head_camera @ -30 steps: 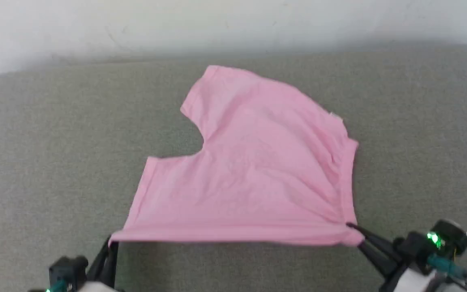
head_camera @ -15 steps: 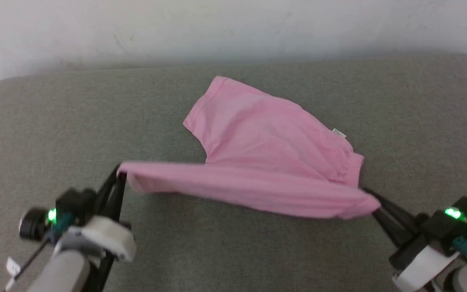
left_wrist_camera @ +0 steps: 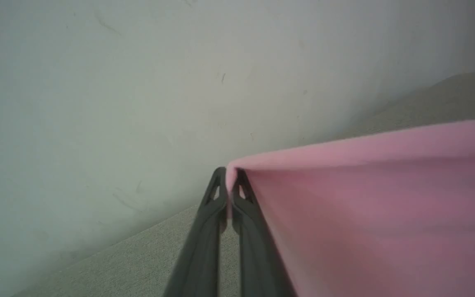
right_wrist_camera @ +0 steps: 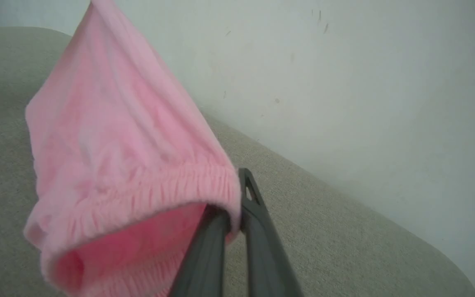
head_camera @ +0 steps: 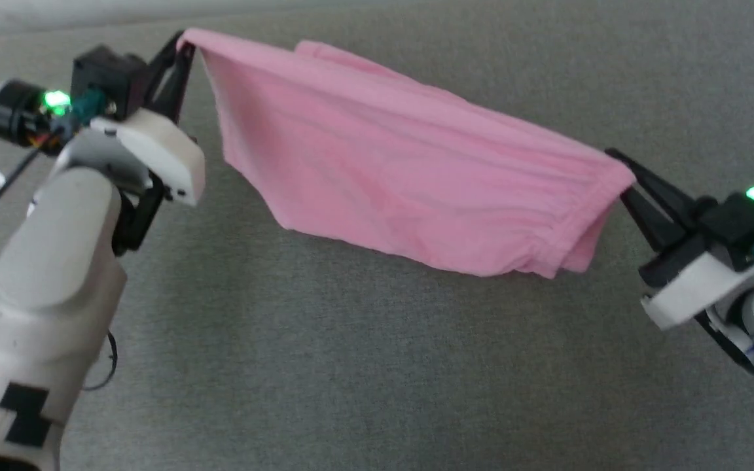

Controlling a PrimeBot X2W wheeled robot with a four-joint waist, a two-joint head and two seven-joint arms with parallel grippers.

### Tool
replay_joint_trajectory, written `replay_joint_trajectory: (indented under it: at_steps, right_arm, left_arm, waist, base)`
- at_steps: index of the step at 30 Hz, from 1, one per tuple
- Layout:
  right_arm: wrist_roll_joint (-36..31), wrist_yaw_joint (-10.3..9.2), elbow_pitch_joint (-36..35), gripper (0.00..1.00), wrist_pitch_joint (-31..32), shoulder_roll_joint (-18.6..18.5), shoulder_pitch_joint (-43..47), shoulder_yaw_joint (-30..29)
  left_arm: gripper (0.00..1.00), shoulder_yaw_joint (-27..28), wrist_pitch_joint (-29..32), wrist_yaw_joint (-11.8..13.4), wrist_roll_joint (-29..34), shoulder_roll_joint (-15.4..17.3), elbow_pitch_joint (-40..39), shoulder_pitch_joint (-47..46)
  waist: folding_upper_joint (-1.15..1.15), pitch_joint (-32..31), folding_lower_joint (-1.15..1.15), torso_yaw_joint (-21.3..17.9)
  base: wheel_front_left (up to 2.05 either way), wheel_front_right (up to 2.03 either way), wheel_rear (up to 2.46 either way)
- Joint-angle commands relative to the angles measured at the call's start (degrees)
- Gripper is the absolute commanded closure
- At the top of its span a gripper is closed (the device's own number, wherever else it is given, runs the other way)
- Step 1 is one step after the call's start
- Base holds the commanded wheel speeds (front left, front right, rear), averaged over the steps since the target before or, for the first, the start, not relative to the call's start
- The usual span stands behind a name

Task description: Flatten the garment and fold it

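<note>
The pink garment (head_camera: 403,176) lies partly on the grey cushion (head_camera: 351,366), with one edge held up and stretched between my two grippers. My left gripper (head_camera: 184,40) is shut on its upper left corner; in the left wrist view the fingertips (left_wrist_camera: 219,181) pinch the pink edge (left_wrist_camera: 369,198). My right gripper (head_camera: 616,163) is shut on the gathered elastic waistband at the right end. In the right wrist view the waistband (right_wrist_camera: 146,185) loops open beside the fingers (right_wrist_camera: 254,214), and the cloth (right_wrist_camera: 109,107) runs away toward the other arm.
A pale wall (left_wrist_camera: 138,82) rises behind the cushion. The cushion's rounded edge (right_wrist_camera: 427,247) meets that wall. Grey cushion surface spreads under and in front of the hanging cloth.
Both grippers have lifted the near edge up and away, so that edge now hangs between them while the far part still rests on the cushion. The head view has tilted down.
</note>
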Motion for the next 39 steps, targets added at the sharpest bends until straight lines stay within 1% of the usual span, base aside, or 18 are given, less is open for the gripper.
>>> replay_joint_trajectory:
  at_steps: [1,3,4,9,12,15,19,20,21,22,23,24,29,33,36,37,39]
  right_arm:
    - [0.0,-0.13,2.7,1.0,0.2,1.0,-3.6,1.6]
    - [0.0,-0.13,5.6,1.0,0.4,1.6,-6.8,3.7]
    - [0.0,-0.13,5.6,1.0,0.4,1.6,-6.8,3.7]
    - [1.1,-0.13,13.4,1.0,1.6,3.0,-12.8,9.6]
    - [2.0,-0.13,17.4,1.0,1.8,3.5,-15.2,12.2]
    - [3.2,-0.13,19.5,1.0,1.3,3.9,-16.8,14.2]
    - [4.4,-0.13,19.8,1.0,0.4,4.4,-18.1,15.4]
    - [4.5,-0.13,19.5,0.95,0.2,4.5,-18.2,15.4]
    - [4.6,-0.13,19.0,0.66,0.0,4.6,-18.2,15.1]
    - [4.7,-0.13,18.5,0.17,-0.1,4.6,-18.1,14.6]
    - [4.4,-0.13,17.8,0.0,-0.2,4.6,-17.9,14.1]
    - [4.1,-0.13,16.9,0.0,-0.2,4.5,-17.4,13.4]
    - [3.2,-0.13,11.5,0.0,-0.3,2.3,-12.8,9.4]
    - [2.6,-0.13,6.8,0.0,0.4,0.1,-7.9,5.5]
    - [1.9,-0.13,2.9,0.0,1.6,-0.8,-4.5,2.0]
    - [1.7,-0.13,1.6,0.0,2.1,-0.8,-3.4,0.9]
    - [1.0,-0.13,-0.9,0.0,3.2,-0.7,-1.5,-1.1]
  left_arm:
    - [1.0,-0.6,0.2,-0.9,0.7,-0.5,4.2,-3.7]
    - [1.0,-1.7,0.5,-1.5,1.7,-1.3,8.2,-6.3]
    - [1.0,-1.7,0.5,-1.5,1.7,-1.3,8.2,-6.3]
    - [1.0,-3.8,-0.1,-3.3,2.7,-2.7,17.4,-11.3]
    - [1.0,-5.5,-0.4,-4.3,3.1,-3.5,22.4,-13.4]
    - [1.0,-7.1,-0.2,-5.1,2.8,-4.4,26.7,-14.8]
    - [1.0,-9.6,0.5,-5.6,2.1,-5.2,31.3,-15.5]
    - [1.0,-10.0,0.2,-5.6,1.8,-5.3,32.0,-15.6]
    - [1.0,-10.4,-0.2,-5.6,1.5,-5.4,32.5,-15.7]
    - [0.83,-10.8,-0.6,-5.6,0.9,-5.4,32.9,-15.8]
    - [0.54,-11.2,-1.2,-5.6,0.5,-5.4,33.1,-15.8]
    - [0.0,-11.7,-2.1,-5.6,0.4,-5.3,33.2,-16.1]
    - [0.0,-13.4,-4.3,-5.6,-2.1,-5.2,33.0,-17.4]
    - [0.0,-15.7,-3.7,-5.6,-4.4,-4.8,31.6,-19.0]
    - [0.0,-18.1,-0.5,-5.6,-6.7,-4.0,30.1,-20.0]
    - [0.0,-19.0,1.5,-5.7,-7.8,-3.7,29.6,-20.3]
    - [0.0,-21.2,7.4,-5.7,-10.5,-3.1,28.5,-20.7]
  waist:
    - [0.0,7.6,-0.02,-4.9]
    - [0.0,8.9,-0.02,-5.6]
    - [0.0,8.9,-0.02,-5.6]
    - [0.0,10.9,-0.02,-6.7]
    - [0.0,11.4,-0.02,-6.9]
    - [0.0,11.5,-0.02,-7.1]
    - [0.0,10.6,-0.02,-7.6]
    - [0.0,10.2,-0.02,-7.7]
    - [0.0,9.6,-0.02,-7.7]
    - [0.0,9.1,-0.02,-7.7]
    - [0.0,8.3,-0.02,-7.7]
    - [0.0,7.6,-0.02,-7.6]
    - [0.0,3.0,-0.02,-6.3]
    - [0.0,-0.2,-0.02,-5.7]
    - [0.0,-2.1,-0.02,-5.6]
    - [0.0,-2.5,-0.02,-5.7]
    - [0.0,-2.9,-0.02,-5.9]
  base:
    - [0.0,0.0,0.0]
    - [0.0,0.0,0.0]
    - [0.0,0.0,0.0]
    - [0.0,0.0,0.0]
    - [0.0,0.0,0.0]
    - [0.0,0.0,0.0]
    - [0.0,0.0,0.0]
    - [0.0,0.0,0.0]
    - [0.0,0.0,0.0]
    - [0.0,0.0,0.0]
    - [0.0,0.0,0.0]
    - [0.0,0.0,0.0]
    - [0.0,0.0,0.0]
    - [0.0,0.0,0.0]
    - [0.0,0.0,0.0]
    - [0.0,0.0,0.0]
    - [0.0,0.0,0.0]
